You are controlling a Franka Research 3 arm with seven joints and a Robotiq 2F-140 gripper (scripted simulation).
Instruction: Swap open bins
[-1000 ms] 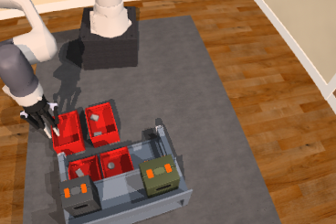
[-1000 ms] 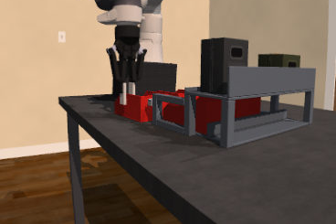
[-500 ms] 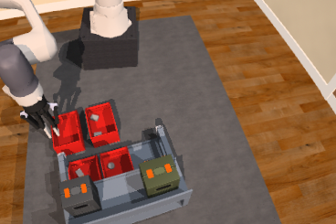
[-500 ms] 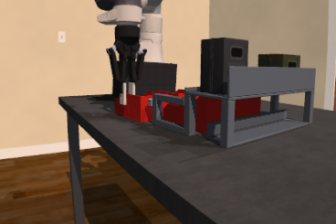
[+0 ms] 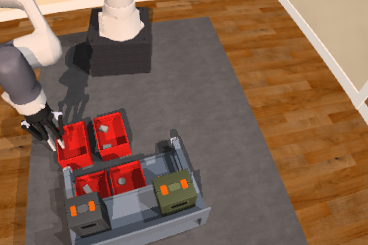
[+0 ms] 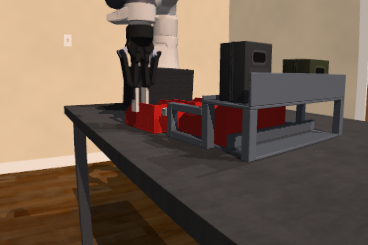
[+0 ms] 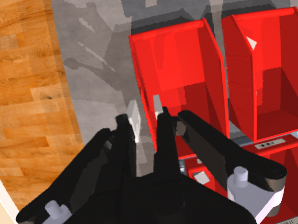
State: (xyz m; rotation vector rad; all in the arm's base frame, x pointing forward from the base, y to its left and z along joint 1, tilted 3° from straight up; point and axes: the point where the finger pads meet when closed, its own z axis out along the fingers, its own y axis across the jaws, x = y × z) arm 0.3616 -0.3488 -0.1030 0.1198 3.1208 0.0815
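An empty red open bin [image 5: 74,144] stands on its base on the table, left of the shelf's front; it also shows in the wrist view [image 7: 176,76] and in the exterior view [image 6: 142,116]. My gripper [image 5: 56,141] points down at its outer side wall. The fingers stand a little apart on either side of that wall, not clamping it. A second red bin [image 5: 111,136] with grey parts in it stands on the table right beside the empty one. The grey shelf [image 5: 135,194] holds two more red bins [image 5: 92,184] [image 5: 127,178] with parts.
A dark grey box [image 5: 87,211] and an olive green box [image 5: 174,191] stand on the shelf's upper board. The arm's black base block [image 5: 120,44] is at the table's far side. The table's edge runs close to the left of the gripper.
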